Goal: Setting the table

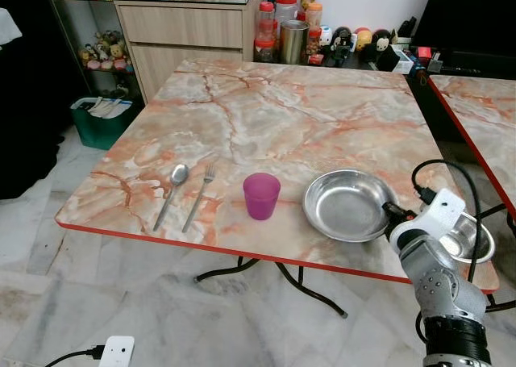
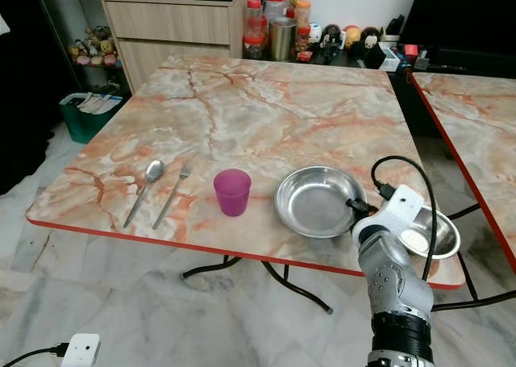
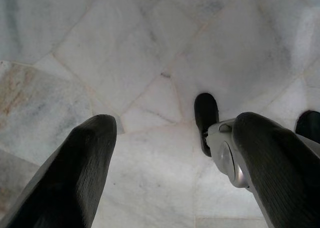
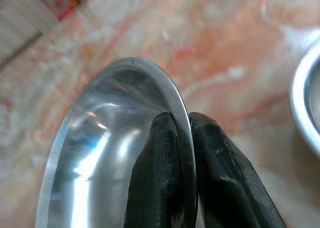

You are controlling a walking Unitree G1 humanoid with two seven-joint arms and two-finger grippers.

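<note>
Pinching steel plate (image 1: 345, 202), right gripper (image 4: 181, 133).

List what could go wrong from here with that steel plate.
The right gripper pinches only the thin rim of the steel plate, so it could slip or tip when lifted. A smaller steel bowl sits close behind the wrist and could get knocked. The pink cup stands beside the plate, so sliding it leftward could topple it.

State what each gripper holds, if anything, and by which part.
The right gripper pinches the steel plate by its rim. The left gripper holds nothing, open above the floor.
</note>
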